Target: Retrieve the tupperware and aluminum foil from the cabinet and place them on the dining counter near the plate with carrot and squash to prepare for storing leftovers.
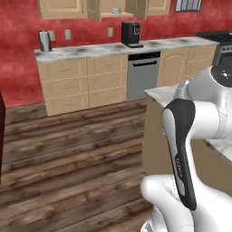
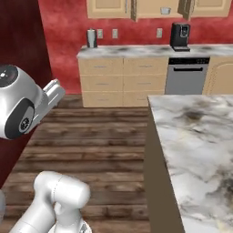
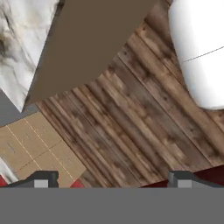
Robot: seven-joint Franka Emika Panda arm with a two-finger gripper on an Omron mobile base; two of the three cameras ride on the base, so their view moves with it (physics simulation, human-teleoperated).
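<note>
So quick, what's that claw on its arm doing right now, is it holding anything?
Gripper: open, jaws wide apart, nothing between them, wooden floor beyond.

cabinet [image 1: 105, 9]: tops cut off by the frame edge
item on cabinet shelf [image 1: 116, 10]: too small to identify
dining counter [image 2: 195, 136]: cropped right and bottom
stove [image 1: 216, 36]: cropped at right edge

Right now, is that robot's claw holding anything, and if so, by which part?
Nothing is held. The gripper is open, its two fingertips set wide apart with only wooden floor between them.
</note>
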